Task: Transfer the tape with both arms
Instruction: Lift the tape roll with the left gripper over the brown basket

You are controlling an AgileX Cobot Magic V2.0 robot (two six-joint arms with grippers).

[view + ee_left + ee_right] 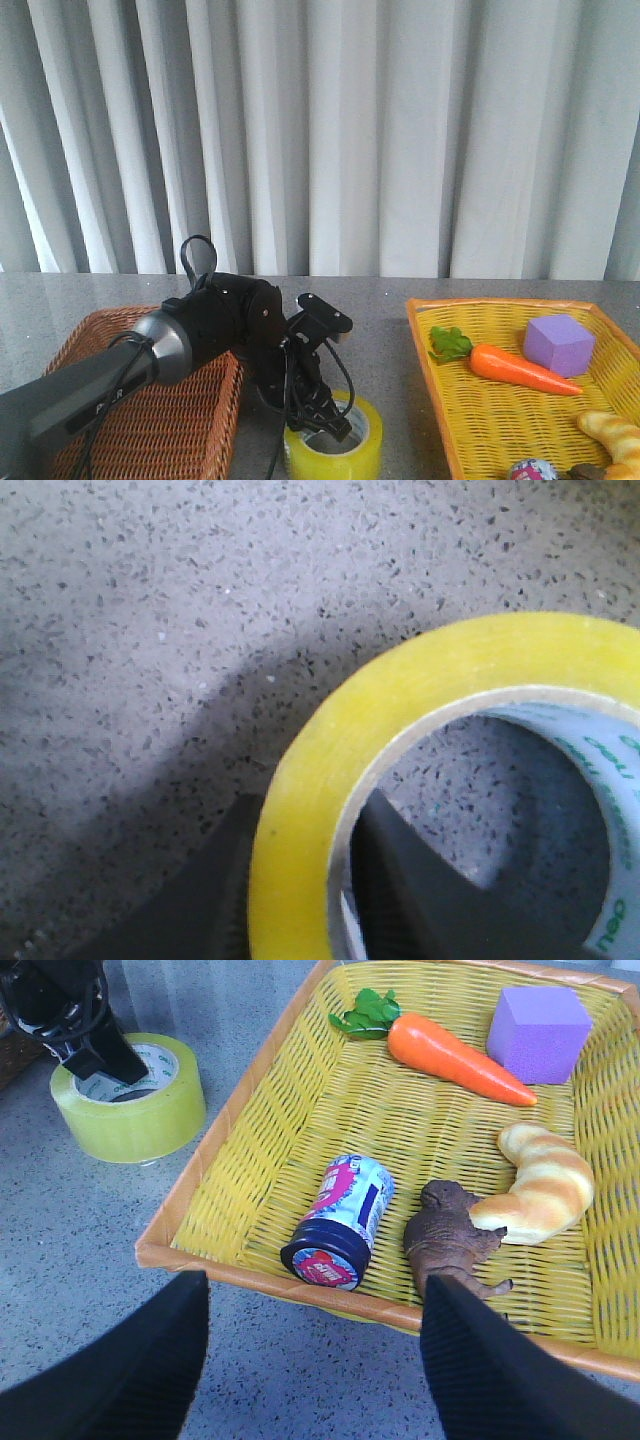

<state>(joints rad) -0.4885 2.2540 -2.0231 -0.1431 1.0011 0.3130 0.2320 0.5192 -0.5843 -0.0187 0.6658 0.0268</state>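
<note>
Straddling the wall of the tape point(334, 437), the left gripper point(322, 420) sits at the bottom centre of the front view with one finger inside the core and the other outside it. The left wrist view confirms this: a dark finger point(400, 880) lies within the white printed core and a second dark finger lies outside the yellow band at the lower left of that frame. The jaws stand around the wall; whether the pads already press on it cannot be determined. The tape rests flat on the grey speckled table point(380, 330), between the brown wicker basket point(150, 420) at lower left and the yellow tray point(470, 400) at lower right, close to both but touching neither. The right gripper point(315, 1345) is wide apart and empty, hovering near the front rim of the tray, as the right wrist view shows. For a sound pickup, the left jaws should likely be closed squarely on the wall, fully seated, during any lift. The roll should then probably be raised level and carried over to the brown wicker basket.
</note>
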